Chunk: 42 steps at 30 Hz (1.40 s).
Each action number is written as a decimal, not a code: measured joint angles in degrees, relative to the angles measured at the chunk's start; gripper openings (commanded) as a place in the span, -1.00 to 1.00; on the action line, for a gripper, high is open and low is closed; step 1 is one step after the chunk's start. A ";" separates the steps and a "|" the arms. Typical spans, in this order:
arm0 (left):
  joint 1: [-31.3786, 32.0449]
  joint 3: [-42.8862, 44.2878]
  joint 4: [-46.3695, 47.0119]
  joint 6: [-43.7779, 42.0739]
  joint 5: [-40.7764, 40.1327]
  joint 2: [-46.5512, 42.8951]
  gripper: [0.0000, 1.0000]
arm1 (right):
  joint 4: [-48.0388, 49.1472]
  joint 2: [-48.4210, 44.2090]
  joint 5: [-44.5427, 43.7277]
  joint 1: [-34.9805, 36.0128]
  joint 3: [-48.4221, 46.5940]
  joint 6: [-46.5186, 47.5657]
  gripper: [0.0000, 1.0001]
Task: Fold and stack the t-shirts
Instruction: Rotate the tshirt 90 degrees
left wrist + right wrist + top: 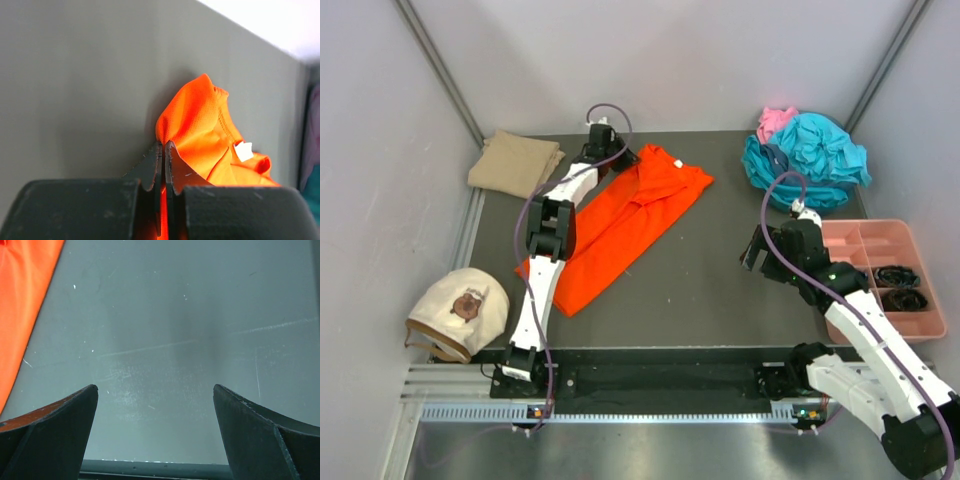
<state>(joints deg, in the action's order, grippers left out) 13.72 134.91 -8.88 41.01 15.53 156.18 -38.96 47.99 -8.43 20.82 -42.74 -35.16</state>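
Orange t-shirt (200,125), white collar tag (244,151) unreadable, in left gripper (163,146)

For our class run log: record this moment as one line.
left jaws: shut on orange t-shirt | right jaws: open over table | tan t-shirt: folded

Top camera overlooks the whole table (720,290); both close wrist cameras apparently share the orange t-shirt (630,215).
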 measured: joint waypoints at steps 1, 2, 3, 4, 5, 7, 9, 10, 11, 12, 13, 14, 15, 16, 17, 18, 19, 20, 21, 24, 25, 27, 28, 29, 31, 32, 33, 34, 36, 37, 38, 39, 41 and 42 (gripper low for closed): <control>-0.31 0.00 0.20 1.20 -0.72 0.00 -1.00 | 0.02 0.00 0.00 0.00 0.00 -0.02 0.96; -0.59 0.00 0.31 2.19 -1.70 0.00 -1.00 | 0.00 0.00 0.00 0.00 0.00 -0.02 0.96; -0.85 0.00 0.39 2.84 -2.45 0.00 -1.00 | 0.02 0.00 0.00 0.00 0.00 -0.04 0.96; -1.11 0.00 0.52 3.80 -3.34 0.00 -1.00 | 0.02 0.00 0.07 0.00 0.00 -0.02 0.96; -1.38 0.00 0.72 4.52 -4.26 0.00 -1.00 | 0.00 0.00 0.13 0.00 0.00 -0.04 0.96; -1.99 0.00 0.94 5.84 -5.88 0.00 -1.00 | 0.02 0.00 0.17 0.00 0.00 -0.07 0.96; -2.75 0.00 1.20 7.13 -7.50 0.02 -1.00 | 0.02 0.00 0.22 0.00 0.02 -0.15 0.96; -3.17 0.00 1.38 7.63 -8.17 0.11 -1.00 | 0.07 0.00 0.26 0.00 0.07 -0.28 0.96; -3.61 0.00 1.64 8.33 -8.85 0.13 -1.00 | 0.11 -0.02 0.37 0.00 0.17 -0.44 0.96; -4.09 0.00 2.01 8.90 -9.51 0.26 -1.00 | 0.28 -0.04 0.42 0.00 0.44 -0.46 0.96; -4.48 0.00 2.34 9.55 -10.03 0.37 -1.00 | 0.35 -0.07 0.50 0.00 0.74 -0.52 0.96; -4.98 0.00 2.86 10.23 -10.64 0.55 -1.00 | 0.24 -0.09 0.59 0.00 0.94 -0.63 0.96; -5.53 0.00 3.43 11.06 -11.13 0.72 -1.00 | 0.28 -0.11 0.59 0.00 1.16 -0.66 0.96; -6.03 0.00 4.02 11.85 -11.56 0.87 -1.00 | 0.33 -0.13 0.61 0.00 1.42 -0.76 0.96; -6.49 0.00 4.37 12.52 -12.22 0.94 -1.00 | 0.35 -0.15 0.66 0.00 1.60 -0.92 0.95; -6.99 0.00 4.59 13.14 -12.83 0.96 -1.00 | 0.48 -0.20 0.63 0.00 1.90 -1.01 0.95; -7.50 0.00 4.72 13.64 -13.35 1.01 -1.00 | 0.74 -0.24 0.74 0.00 2.29 -1.14 0.94; -8.04 0.00 4.94 14.21 -13.73 1.11 -1.00 | 1.46 -0.28 0.90 0.00 2.97 -1.42 0.94; -8.57 0.00 5.38 14.71 -13.88 1.27 -1.00 | 2.67 -0.28 1.18 0.00 3.89 -1.62 0.93; -9.97 -0.02 6.01 15.61 -13.97 1.49 -1.00 | 7.87 0.83 3.91 0.00 7.48 -3.06 0.92; -10.34 -0.13 6.14 15.69 -13.97 1.51 -1.00 | 9.94 2.27 5.25 0.07 8.74 -3.82 0.92; -11.02 -0.70 7.17 15.89 -13.94 1.49 -1.00 | 14.62 5.97 7.30 0.61 10.67 -5.27 0.92; -11.23 -1.11 7.85 15.89 -13.94 1.49 -1.00 | 16.98 8.50 8.17 1.20 11.32 -5.97 0.92; -11.41 -1.46 8.57 15.89 -13.92 1.49 -1.00 | 19.21 11.39 9.07 2.16 11.63 -6.62 0.92; -11.63 -1.90 9.42 15.87 -13.92 1.49 -1.00 | 22.86 15.91 10.23 4.52 11.56 -7.52 0.93; -11.69 -2.03 9.73 15.85 -13.92 1.46 -1.00 | 24.61 18.16 10.95 5.99 11.15 -7.87 0.92; -11.69 -2.19 10.12 15.82 -13.86 1.49 -1.00 | 26.25 20.70 11.58 7.43 10.40 -8.22 0.92; -11.72 -2.32 10.32 15.82 -13.75 1.49 -1.00 | 27.76 23.21 12.22 9.03 9.40 -8.63 0.92; -11.80 -2.43 10.64 15.80 -13.42 1.49 -1.00 | 30.56 27.50 13.49 11.52 7.10 -9.35 0.91; -11.87 -2.54 10.80 15.78 -13.25 1.49 -1.00 | 32.76 30.14 14.45 13.09 5.68 -9.99 0.90; -11.91 -2.60 10.91 15.74 -13.09 1.46 -1.00 | 34.95 32.41 15.39 14.36 4.42 -10.51 0.90; -11.96 -2.60 10.97 15.63 -12.96 1.46 -1.00 | 36.96 34.40 16.24 15.47 3.45 -11.08 0.89; -12.04 -2.69 11.10 15.37 -12.74 1.49 -1.00 | 40.54 37.90 17.94 17.11 2.08 -12.17 0.86; -12.07 -2.71 11.15 15.28 -12.61 1.49 -1.00 | 42.18 39.76 18.86 17.84 1.49 -13.03 0.84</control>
<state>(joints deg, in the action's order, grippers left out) 1.65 132.20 2.26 56.29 2.92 157.67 3.22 87.74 10.44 38.65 -41.25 -48.18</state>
